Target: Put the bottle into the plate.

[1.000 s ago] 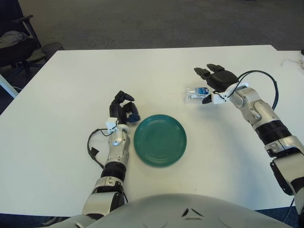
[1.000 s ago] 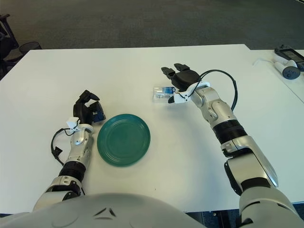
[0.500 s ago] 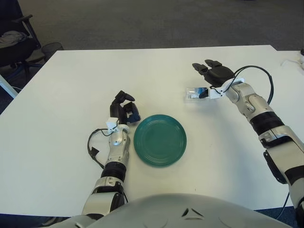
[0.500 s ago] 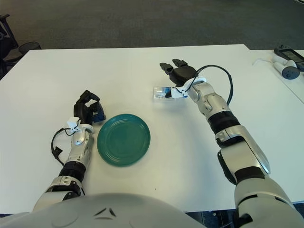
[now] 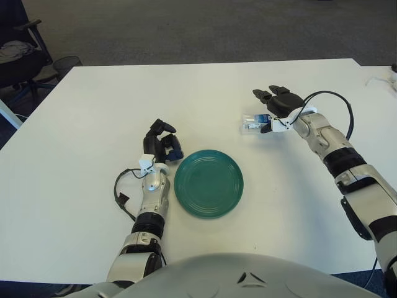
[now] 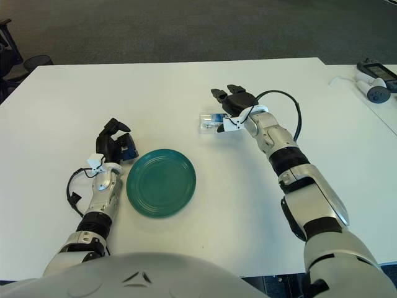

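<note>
Clear plastic bottle not yet lifted; our green plate sits bare.

We have our right hand [image 5: 277, 107] over the small clear plastic bottle with a blue label [image 5: 254, 122], fingers spread and not closed on it, as it lies on its side on the smooth white worktop [image 5: 93, 99], well apart from the round, glossy green plate [image 5: 208, 182]. Grasp, carry and placing all remain. Our left hand [image 5: 160, 143], curled, shows just left of the plate.
</note>
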### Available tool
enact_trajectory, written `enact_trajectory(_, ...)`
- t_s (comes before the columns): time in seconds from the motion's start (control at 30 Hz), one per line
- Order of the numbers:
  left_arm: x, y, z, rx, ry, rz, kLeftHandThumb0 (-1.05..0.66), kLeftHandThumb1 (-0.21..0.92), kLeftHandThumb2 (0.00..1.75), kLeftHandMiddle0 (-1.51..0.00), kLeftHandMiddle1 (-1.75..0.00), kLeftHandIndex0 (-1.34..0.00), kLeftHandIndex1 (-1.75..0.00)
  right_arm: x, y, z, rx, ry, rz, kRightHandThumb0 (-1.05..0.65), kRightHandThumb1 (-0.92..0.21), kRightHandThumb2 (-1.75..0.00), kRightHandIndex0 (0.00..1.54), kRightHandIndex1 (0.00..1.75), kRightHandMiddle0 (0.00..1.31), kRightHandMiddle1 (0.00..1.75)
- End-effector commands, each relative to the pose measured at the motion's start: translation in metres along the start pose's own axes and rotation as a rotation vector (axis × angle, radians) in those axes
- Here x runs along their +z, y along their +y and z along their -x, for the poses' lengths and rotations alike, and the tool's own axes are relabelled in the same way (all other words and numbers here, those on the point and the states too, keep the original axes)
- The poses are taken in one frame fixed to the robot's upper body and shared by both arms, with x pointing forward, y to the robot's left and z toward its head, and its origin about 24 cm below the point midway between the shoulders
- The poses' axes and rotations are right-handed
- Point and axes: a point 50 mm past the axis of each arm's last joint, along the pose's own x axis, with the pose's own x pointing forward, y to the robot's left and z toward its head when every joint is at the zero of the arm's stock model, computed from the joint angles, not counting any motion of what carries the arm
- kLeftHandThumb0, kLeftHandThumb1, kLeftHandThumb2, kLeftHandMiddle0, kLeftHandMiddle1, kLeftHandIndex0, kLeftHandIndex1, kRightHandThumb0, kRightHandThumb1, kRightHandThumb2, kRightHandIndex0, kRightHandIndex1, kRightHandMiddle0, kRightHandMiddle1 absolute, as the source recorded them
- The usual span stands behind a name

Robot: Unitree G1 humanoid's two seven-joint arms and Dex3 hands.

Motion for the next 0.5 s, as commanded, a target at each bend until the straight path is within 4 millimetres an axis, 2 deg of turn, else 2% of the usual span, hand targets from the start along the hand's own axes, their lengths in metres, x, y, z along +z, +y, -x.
enact_trajectory(0.0, -0.033, 0.002, 0.028, 0.041, 0.148, 0.018, -0.59, 0.06, 1.64, -1.3, -1.75, -0.83, -1.75, 0.005, -0.004, -0.004, -0.008, -0.01, -0.001, -1.05, -0.92, -0.19, 0.0, 0.0, 0.0, 0.0)
enact_trajectory(0.47, -0.032, 0.003, 0.029, 0.028, 0.149, 0.001, -0.59, 0.05, 1.64, -1.31, -1.75, -0.83, -1.75, 0.011, 0.007, -0.004, 0.043, -0.028, 0.018, -1.05, -0.92, -0.24, 0.0, 0.0, 0.0, 0.0)
